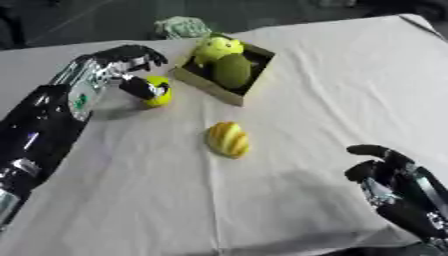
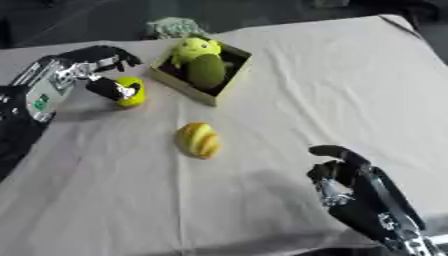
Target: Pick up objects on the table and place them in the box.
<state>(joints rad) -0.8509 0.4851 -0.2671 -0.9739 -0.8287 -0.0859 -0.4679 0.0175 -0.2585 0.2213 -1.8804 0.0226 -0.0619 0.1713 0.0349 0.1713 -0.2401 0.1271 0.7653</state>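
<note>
With 2 green items already in the box [image 1: 203,85], left hand [image 1: 122,65] curls around a yellow-green ball [image 1: 159,91] on the counter [image 1: 332,90] beside it; a bread roll waits nearer, right hand [image 2: 350,185] idle, half-curled, empty.

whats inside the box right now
Two green items fill the box: a light yellow-green one at the back and a darker green oval in front. The box floor beneath them is partly hidden.
</note>
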